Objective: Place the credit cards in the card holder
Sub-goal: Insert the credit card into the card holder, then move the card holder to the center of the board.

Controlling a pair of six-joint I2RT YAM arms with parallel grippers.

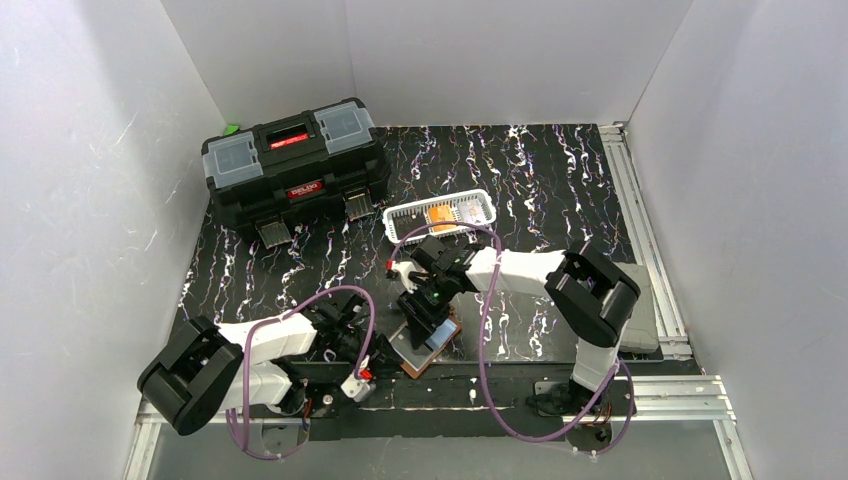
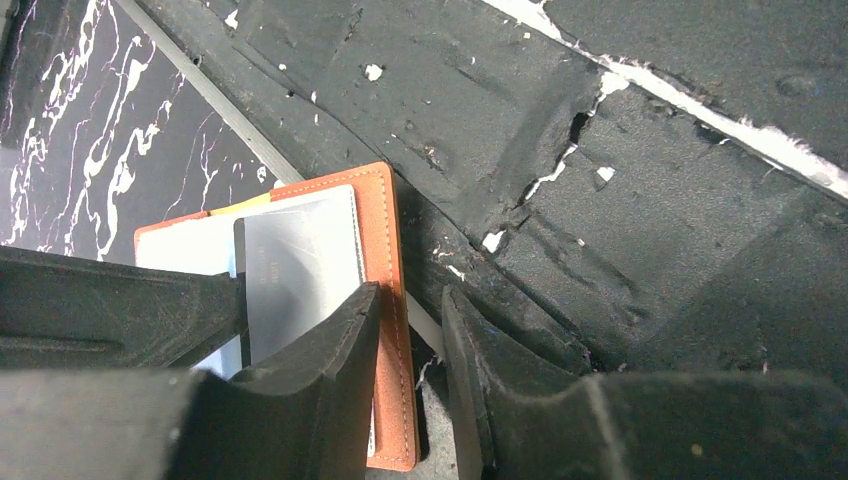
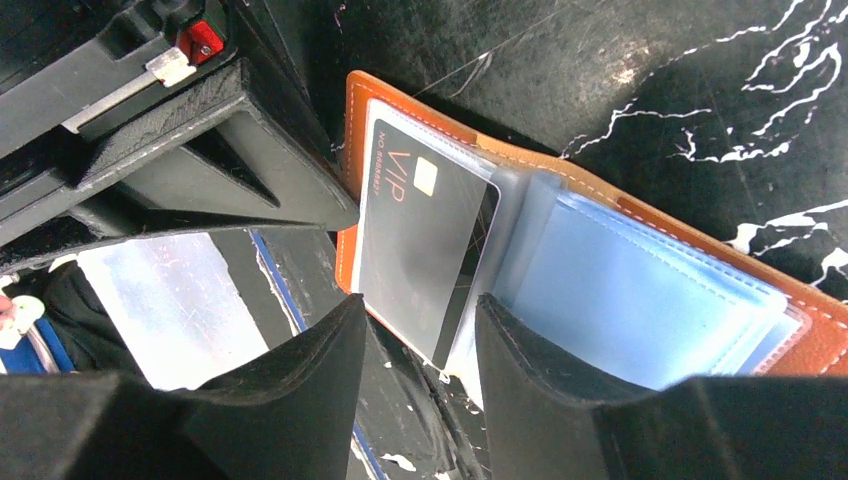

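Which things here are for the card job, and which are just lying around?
For the job:
- card holder, brown, lying open
- dark VIP card, resting on the holder
- orange cards, in the white basket

Just lying around:
- black toolbox
- small green thing behind it, too small to name

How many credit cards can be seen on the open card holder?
1: a dark VIP card on one end of the card holder, in the right wrist view. Others may be hidden in its sleeves.
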